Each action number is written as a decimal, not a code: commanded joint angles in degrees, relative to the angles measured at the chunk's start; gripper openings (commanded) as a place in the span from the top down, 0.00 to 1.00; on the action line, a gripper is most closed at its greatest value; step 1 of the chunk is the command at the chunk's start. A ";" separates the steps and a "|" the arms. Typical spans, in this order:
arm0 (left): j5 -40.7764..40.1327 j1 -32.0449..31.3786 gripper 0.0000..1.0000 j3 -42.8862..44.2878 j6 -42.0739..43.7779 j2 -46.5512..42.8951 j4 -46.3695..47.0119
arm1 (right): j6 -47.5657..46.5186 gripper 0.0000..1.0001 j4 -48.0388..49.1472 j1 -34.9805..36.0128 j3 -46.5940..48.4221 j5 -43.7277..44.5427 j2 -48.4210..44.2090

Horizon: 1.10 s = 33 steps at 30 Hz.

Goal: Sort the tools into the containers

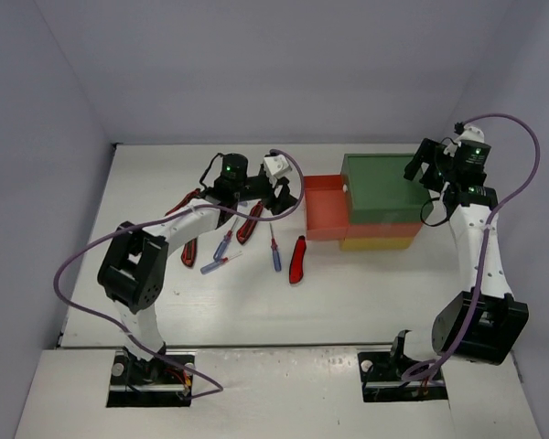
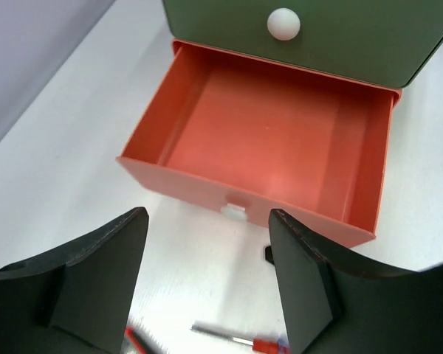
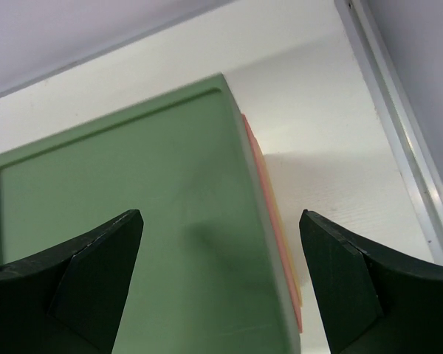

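Observation:
The containers are one stacked unit: a green top layer (image 1: pixel 384 186), a red-orange drawer (image 1: pixel 324 207) pulled out to the left, and a yellow bottom layer (image 1: pixel 375 243). Seen from the left wrist, the red-orange drawer (image 2: pixel 266 140) holds nothing. My left gripper (image 1: pixel 285 194) hangs open just left of the drawer's front, nothing between its fingers (image 2: pixel 103 273). The tools lie left of the unit: red utility knives (image 1: pixel 297 259), blue screwdrivers (image 1: pixel 275 252). My right gripper (image 1: pixel 423 170) is open above the unit's right end.
More tools lie under my left arm: a small blue screwdriver (image 1: pixel 221 245) and a red-and-black utility knife. A blurred screwdriver (image 2: pixel 232 339) shows below the left fingers. A white knob (image 2: pixel 283 23) sits on the green drawer front. Walls enclose the table's left, back and right.

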 commanded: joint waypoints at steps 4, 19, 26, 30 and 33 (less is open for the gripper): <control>-20.91 1.93 0.37 -5.14 -10.32 -17.03 2.49 | -4.18 0.17 -2.35 12.08 12.95 9.89 -2.26; -68.58 3.30 0.14 -11.02 -20.89 -47.28 -47.41 | 4.40 0.25 -2.88 57.99 8.62 34.74 5.54; -68.12 3.77 0.14 -18.75 -24.48 -56.81 -52.06 | 15.12 0.28 0.47 63.73 2.81 34.17 14.99; -66.26 3.81 0.14 -19.70 -25.82 -56.88 -52.10 | 20.92 0.35 2.29 63.69 1.01 33.47 19.80; -65.44 3.86 0.14 -19.48 -26.28 -56.15 -52.02 | 23.30 0.40 4.43 63.46 0.53 31.47 23.27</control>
